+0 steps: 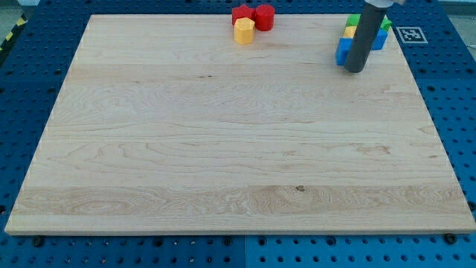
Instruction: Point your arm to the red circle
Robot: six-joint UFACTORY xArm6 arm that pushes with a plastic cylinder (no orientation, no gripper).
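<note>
My rod comes down from the top edge of the view on the right side of the counter (223,149), a pale wooden board lying on a blue pegboard surface (44,30). My tool is only this straight dark rod: it has nothing to open or close and holds nothing. My tip (355,71) rests at the level of the wood near the far right corner.

Just left of the rod, touching it or nearly so, sits a blue block (343,50); I cannot make out its full shape because the rod covers part of it. Behind the rod a yellow block (349,32) and a green block (352,20) show on its left side. On its right side more green (385,24) and more blue (379,40) peek out, and I cannot tell whether these are separate blocks or parts of the same ones.

The red circle (264,16), a short red cylinder, stands at the far edge of the counter, around the middle of the board's width and well to the left of my tip. Touching it on its left is another red block (240,13) of irregular outline, and a yellow block (244,31) with angled sides sits just in front of these two, touching them.

A black and white marker tag (408,34) lies on the pegboard beyond the counter's far right corner.
</note>
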